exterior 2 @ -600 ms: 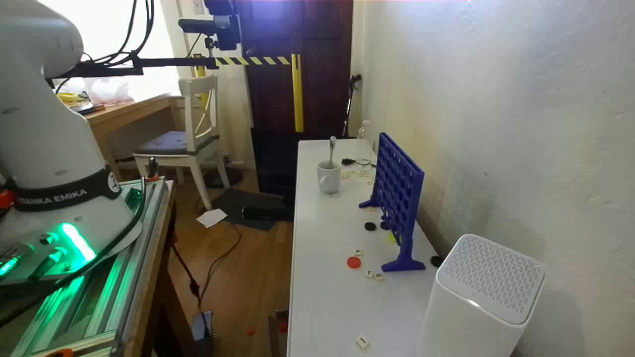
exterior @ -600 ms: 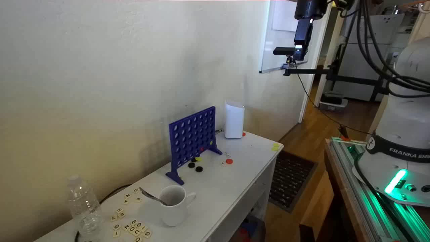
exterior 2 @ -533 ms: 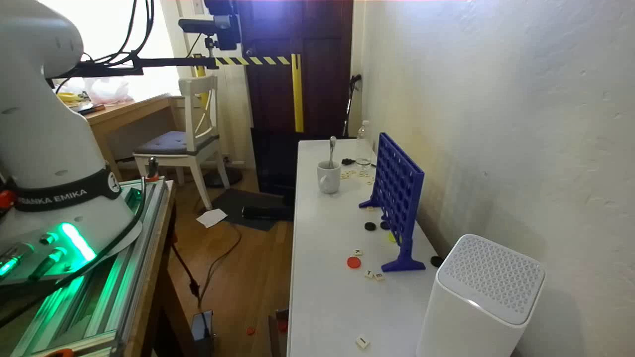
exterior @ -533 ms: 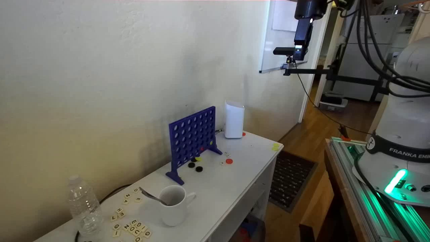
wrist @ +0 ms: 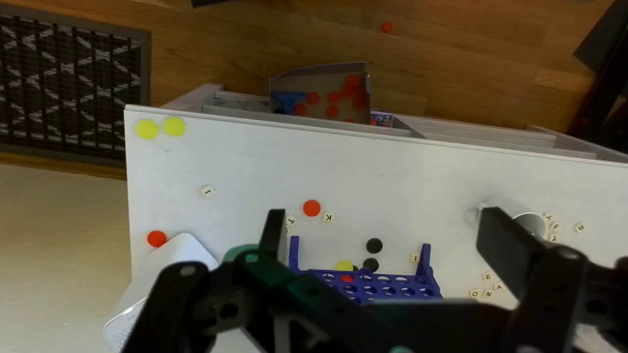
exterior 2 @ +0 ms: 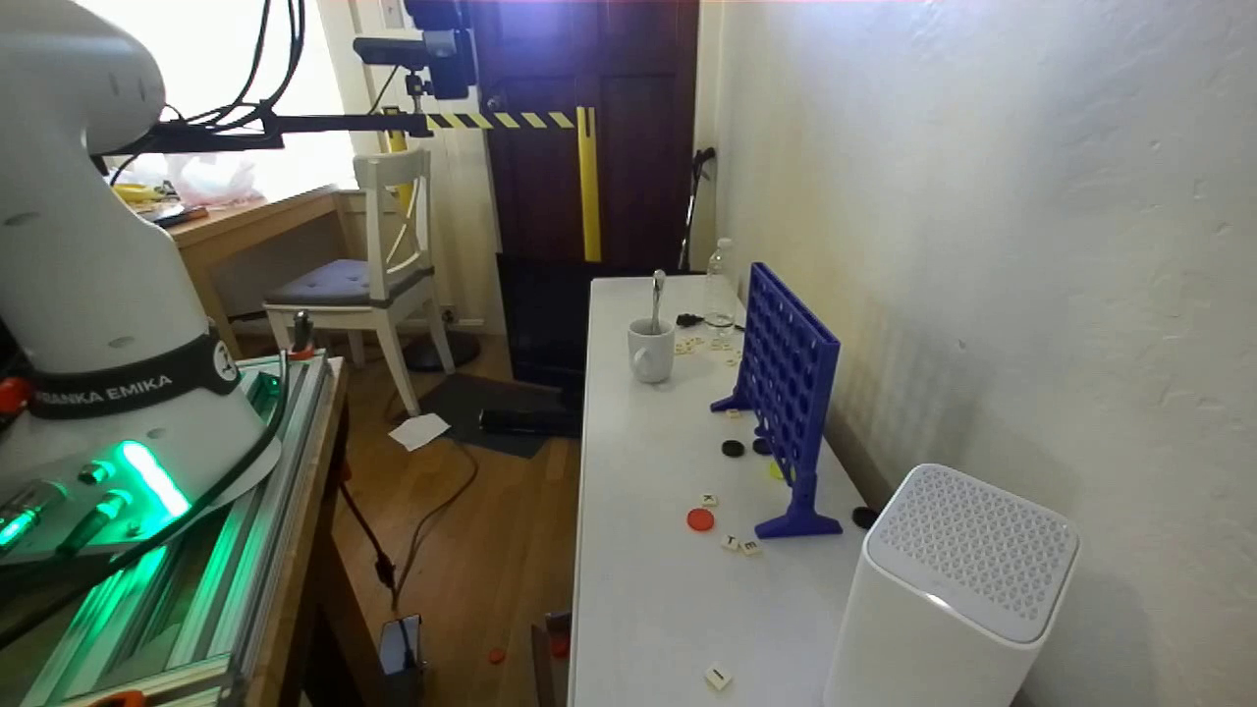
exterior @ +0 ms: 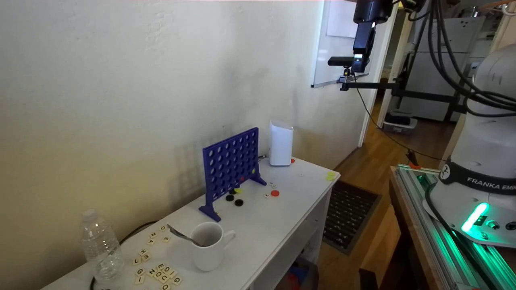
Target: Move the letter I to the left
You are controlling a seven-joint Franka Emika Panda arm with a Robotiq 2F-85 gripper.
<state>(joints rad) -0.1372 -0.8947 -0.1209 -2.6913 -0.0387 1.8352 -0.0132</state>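
Reviewer: State of the claw (wrist: 382, 215)?

Recorder: Wrist view: fingers (wrist: 508, 245) spread wide, nothing held. It hangs high above the level of the blue rack (exterior 2: 792, 383); judged a waiting pose, spread ready for a small pinch.

Reviewer: Where is the letter I tile (wrist: 207, 190)?

Recorder: Flat on the table (wrist: 235, 152), well apart from the rack, out past its end nearest the white tower (exterior 2: 948, 628). Another tile (wrist: 415, 258), much like an I, lies just beside the rack's foot at the opposite end; the lone one is judged the likelier target, by its isolation.

Reviewer: Why the rack there?

Recorder: Probably stood along the wall (exterior: 121, 100) to leave its front as working strip.

Reviewer: Edges, room?

Recorder: Outward from the rack, bare tabletop runs from the tile to the short edge; yellow discs (wrist: 174, 126) lie at the corner on the rack's front side. Inward, the way narrows off the rack's front: T tile (wrist: 291, 220), then red disc (wrist: 311, 208) and K tile (wrist: 328, 216). Whose left is meant goes unstated, so the heading is unsettled. Outward, the risk would be overshooting that edge.
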